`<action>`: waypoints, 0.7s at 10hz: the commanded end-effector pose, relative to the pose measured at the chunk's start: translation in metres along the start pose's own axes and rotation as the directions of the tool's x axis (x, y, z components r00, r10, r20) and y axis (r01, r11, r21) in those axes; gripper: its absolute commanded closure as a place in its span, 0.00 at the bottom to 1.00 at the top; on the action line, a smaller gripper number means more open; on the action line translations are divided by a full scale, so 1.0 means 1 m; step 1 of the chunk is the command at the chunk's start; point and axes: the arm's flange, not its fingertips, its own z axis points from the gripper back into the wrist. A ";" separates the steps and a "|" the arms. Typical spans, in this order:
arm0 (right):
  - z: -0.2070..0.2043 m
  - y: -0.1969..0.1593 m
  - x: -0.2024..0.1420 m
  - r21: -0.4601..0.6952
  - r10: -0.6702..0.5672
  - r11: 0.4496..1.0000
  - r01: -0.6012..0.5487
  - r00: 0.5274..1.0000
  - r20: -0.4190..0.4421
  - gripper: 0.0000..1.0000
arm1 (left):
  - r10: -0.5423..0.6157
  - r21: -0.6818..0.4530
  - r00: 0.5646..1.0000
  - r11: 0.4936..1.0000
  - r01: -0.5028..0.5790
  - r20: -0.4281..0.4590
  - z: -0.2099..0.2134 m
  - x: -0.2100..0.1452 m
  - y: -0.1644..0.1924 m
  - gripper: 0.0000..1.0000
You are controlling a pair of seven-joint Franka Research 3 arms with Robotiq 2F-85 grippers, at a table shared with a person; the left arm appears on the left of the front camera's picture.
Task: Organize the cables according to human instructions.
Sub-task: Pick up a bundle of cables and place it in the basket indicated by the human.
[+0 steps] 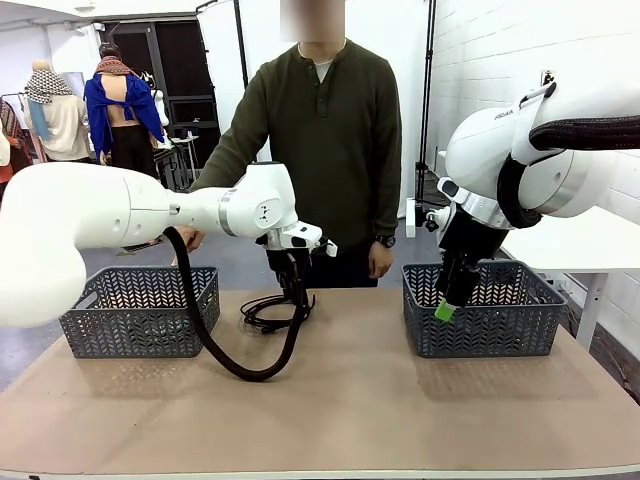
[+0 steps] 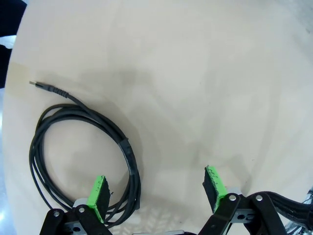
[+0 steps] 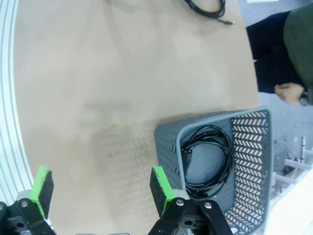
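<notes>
One coiled cable [image 2: 83, 156] lies flat on the table [image 1: 380, 400], right under the left gripper [image 2: 159, 188]. Seen along that gripper's fingers, the loop sits off to one side: one green pad [image 2: 99, 193] is over the coil's edge, the other over bare table, and the plug end [image 2: 46, 87] trails away from the fingers. The jaws stand wide apart, gripping nothing. I'd say the left arm is plainly the nearer one and needs a small sideways shift to straddle the strands. The right gripper [image 1: 447, 305], also spread and empty, hangs at the near rim of the right basket [image 3: 244, 147], where another cable [image 3: 208, 161] already lies. The person [image 1: 320, 130] stands behind, between the baskets.
</notes>
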 end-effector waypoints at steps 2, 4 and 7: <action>0.000 -0.003 0.002 -0.008 -0.011 1.000 0.011 1.000 -0.007 0.00 | -0.003 0.044 0.999 0.999 0.004 -0.039 0.013 0.038 0.022 0.00; 0.000 -0.003 0.002 -0.008 -0.011 1.000 0.011 1.000 -0.007 0.00 | -0.003 0.052 0.999 0.999 0.006 -0.051 0.010 0.042 0.023 0.00; 0.000 -0.003 0.002 -0.008 -0.011 1.000 0.011 1.000 -0.007 0.00 | -0.013 0.026 1.000 1.000 0.014 -0.027 0.003 0.017 0.004 0.00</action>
